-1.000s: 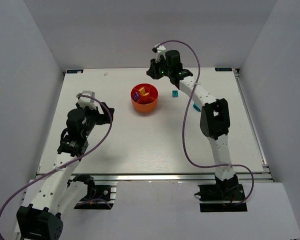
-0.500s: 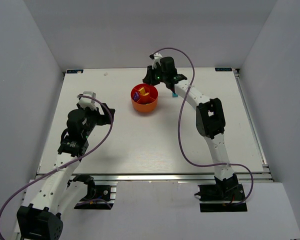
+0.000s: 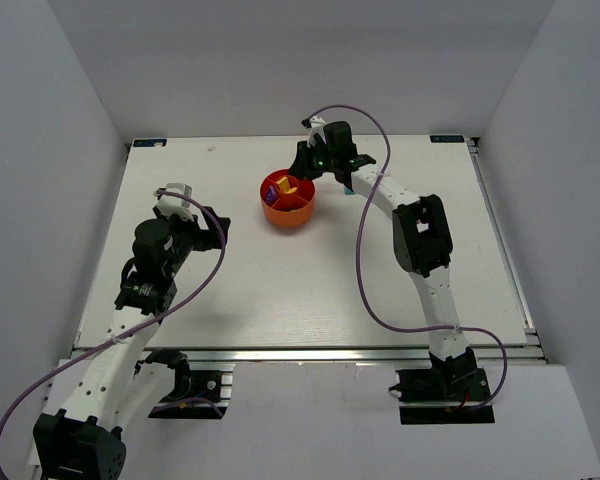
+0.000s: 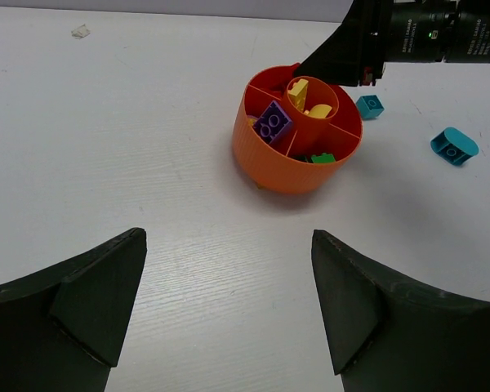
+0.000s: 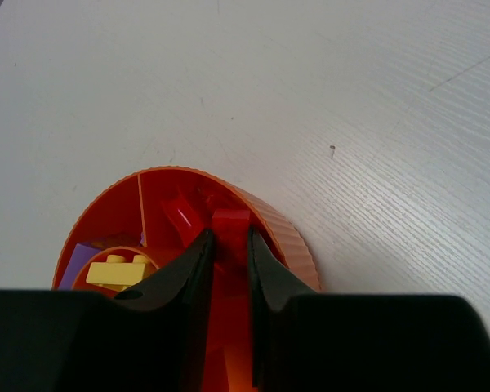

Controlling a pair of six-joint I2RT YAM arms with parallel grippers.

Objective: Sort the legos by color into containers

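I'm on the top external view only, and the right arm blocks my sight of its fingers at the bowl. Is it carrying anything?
Observer: Yes. The right wrist view shows the right gripper pinching a red lego at its tips, over the bowl wedge that holds another red piece.
Operator: Which legos are left on the table?
Observer: The left wrist view shows two, both beyond the bowl: a square cyan lego close to it and a rounded cyan lego further out.
Operator: Is the left gripper holding something?
Observer: No. The left gripper is open and empty, facing the bowl from well back.
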